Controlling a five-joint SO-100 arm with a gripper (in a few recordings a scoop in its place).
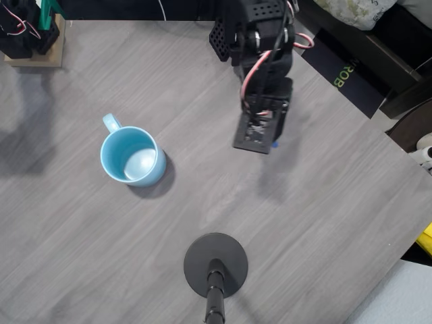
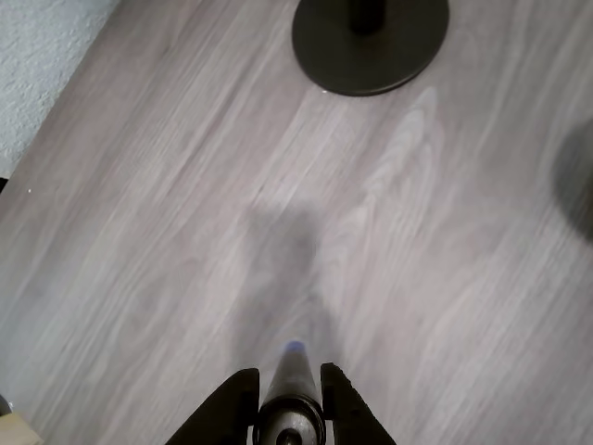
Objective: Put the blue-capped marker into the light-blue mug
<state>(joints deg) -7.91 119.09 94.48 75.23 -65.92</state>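
The light-blue mug stands upright on the grey wood table, left of centre in the overhead view, its handle pointing up-left and nothing inside. My gripper hangs above the table well to the right of the mug. In the wrist view my gripper is shut on the blue-capped marker, whose black barrel runs between the fingers with the blue end pointing toward the table. A speck of blue from the marker peeks out beside the gripper in the overhead view.
A black round stand base with a pole sits near the table's front edge, and the wrist view shows the same stand base at the top. A wooden block with dark parts occupies the back left corner. The table's right edge runs diagonally.
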